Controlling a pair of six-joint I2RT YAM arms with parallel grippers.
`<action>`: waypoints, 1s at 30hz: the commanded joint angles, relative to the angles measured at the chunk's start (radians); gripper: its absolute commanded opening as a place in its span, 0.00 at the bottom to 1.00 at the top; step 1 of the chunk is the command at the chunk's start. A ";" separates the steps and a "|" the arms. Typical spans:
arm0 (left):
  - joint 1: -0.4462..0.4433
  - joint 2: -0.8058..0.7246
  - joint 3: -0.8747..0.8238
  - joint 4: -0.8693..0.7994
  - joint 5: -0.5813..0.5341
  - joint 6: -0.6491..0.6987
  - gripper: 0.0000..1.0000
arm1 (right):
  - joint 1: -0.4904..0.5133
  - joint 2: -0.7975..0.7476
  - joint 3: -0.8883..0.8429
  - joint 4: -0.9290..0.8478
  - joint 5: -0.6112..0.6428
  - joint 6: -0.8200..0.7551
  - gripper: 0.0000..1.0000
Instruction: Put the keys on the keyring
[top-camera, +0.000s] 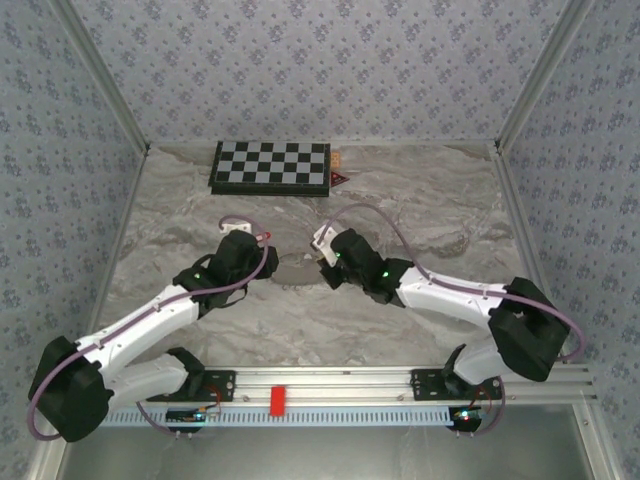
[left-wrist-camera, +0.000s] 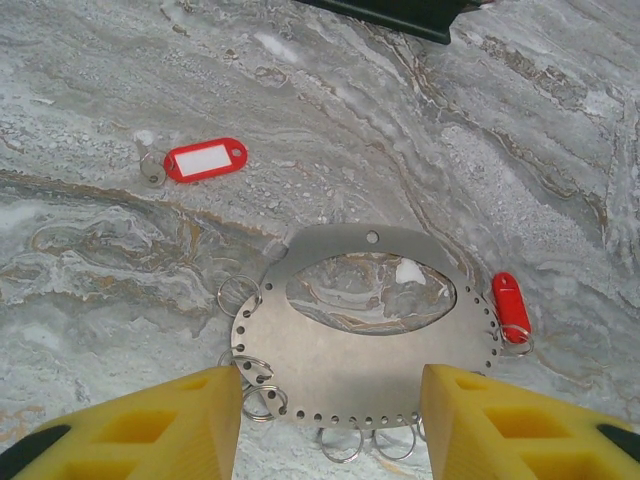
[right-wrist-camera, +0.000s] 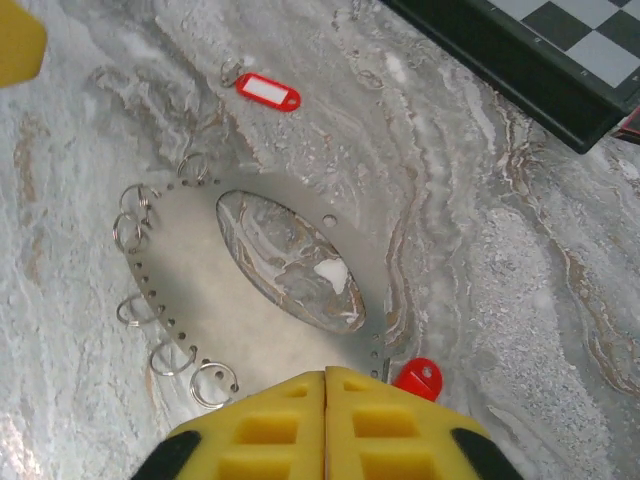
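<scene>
The keyring (left-wrist-camera: 360, 370) is seen as a flat plate of matt, brushed grey metal hung with shiny thin wire rings (left-wrist-camera: 250, 368), the keys (left-wrist-camera: 205, 160) are headed in glossy red plastic, and the desk (left-wrist-camera: 120, 60) is finished in a smooth, marble-veined stone look.

No readable text or numbers, white label (left-wrist-camera: 201, 160) on red key tag (left-wrist-camera: 206, 160) blank

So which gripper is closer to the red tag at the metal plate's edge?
Right. The right gripper sits shut right beside the red tag; the left gripper hangs open over the metal plate's ringed edge, farther off.
</scene>
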 joint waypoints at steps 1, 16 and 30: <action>0.007 -0.021 0.031 -0.030 -0.002 0.018 0.50 | 0.006 0.035 0.019 -0.048 -0.047 -0.009 0.19; 0.007 -0.047 -0.020 -0.018 0.000 -0.006 0.52 | 0.064 0.323 0.196 -0.206 0.090 0.310 0.39; 0.007 -0.062 -0.045 -0.007 0.001 -0.012 0.53 | 0.072 0.407 0.245 -0.293 0.144 0.395 0.41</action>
